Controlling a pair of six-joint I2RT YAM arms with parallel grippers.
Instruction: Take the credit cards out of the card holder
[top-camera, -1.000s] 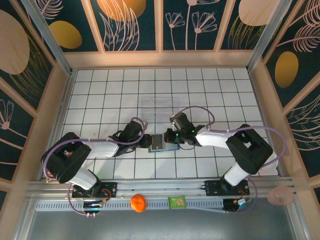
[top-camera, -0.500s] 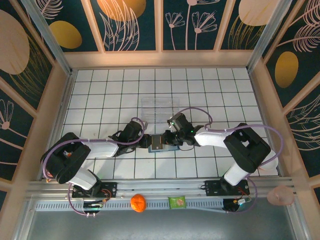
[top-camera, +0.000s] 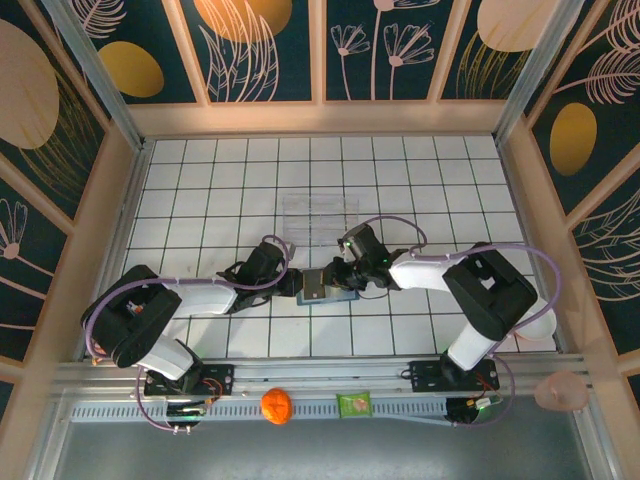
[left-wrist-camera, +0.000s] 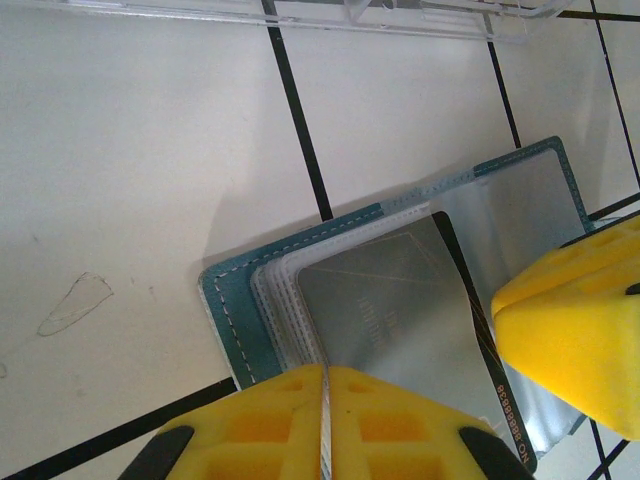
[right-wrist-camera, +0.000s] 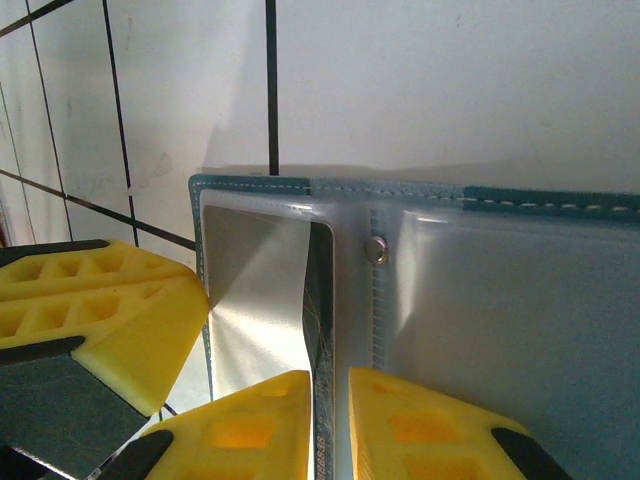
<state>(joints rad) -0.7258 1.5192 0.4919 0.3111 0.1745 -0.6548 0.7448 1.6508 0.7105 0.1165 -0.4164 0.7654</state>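
Centrally on the tabletop (top-camera: 200, 180), the left gripper (left-wrist-camera: 325, 372) has its jaws pinched on the card holder (left-wrist-camera: 232, 310); the right gripper (right-wrist-camera: 330, 385) has jaws straddling a black credit card (right-wrist-camera: 320, 300), grip unclear.

The holder (top-camera: 320, 290) lies on the tiled table (top-camera: 200, 180) at frame centre. The left gripper (top-camera: 298, 286) meets its left edge, and the right gripper (top-camera: 337, 279) sits over its upper right part. A clear tray (top-camera: 318, 216) lies just above them.
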